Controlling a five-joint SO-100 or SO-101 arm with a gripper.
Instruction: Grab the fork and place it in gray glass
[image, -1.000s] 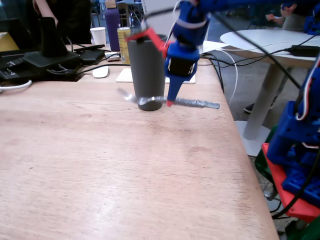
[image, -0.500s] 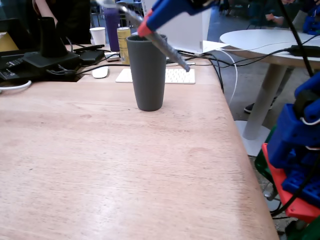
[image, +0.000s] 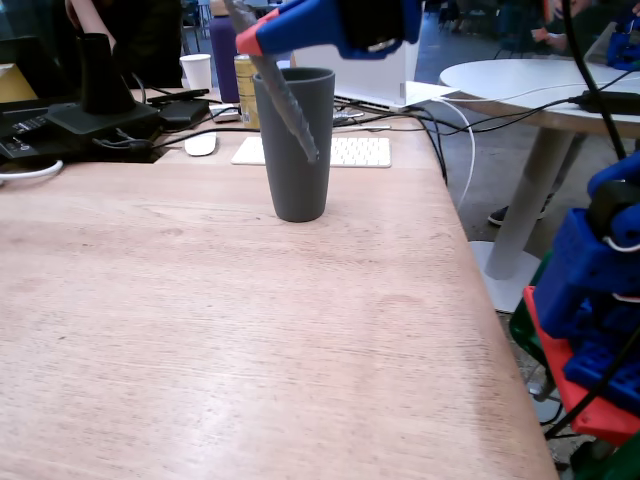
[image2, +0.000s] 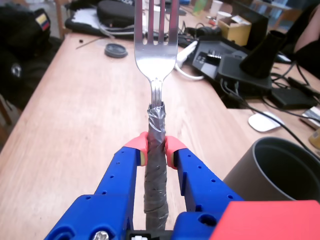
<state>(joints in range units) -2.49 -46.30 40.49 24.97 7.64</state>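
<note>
The gray glass (image: 295, 150) stands upright at the far middle of the wooden table (image: 200, 330). My gripper (image: 255, 42), blue with red tips, hovers at the glass's upper left, level with the rim, shut on the fork (image: 290, 108). The fork's wrapped handle slants steeply down across the front of the glass, and the tines point up past the frame's top. In the wrist view the gripper (image2: 155, 145) clamps the wrapped handle, the fork (image2: 155, 55) points away with bare tines, and the gray glass (image2: 280, 172) shows its open mouth at the lower right.
Behind the glass lie a white keyboard (image: 350, 151), a white mouse (image: 200, 145), a yellow can (image: 246, 85), a white paper cup (image: 197, 70) and a black stand (image: 100, 95). The table's edge runs down the right, with my own arm's blue base on its red mount (image: 595, 310) beyond it.
The gripper has risen with the fork from near the glass's base to rim height. The fork has swung from lying level to steeply tilted, handle end down.
</note>
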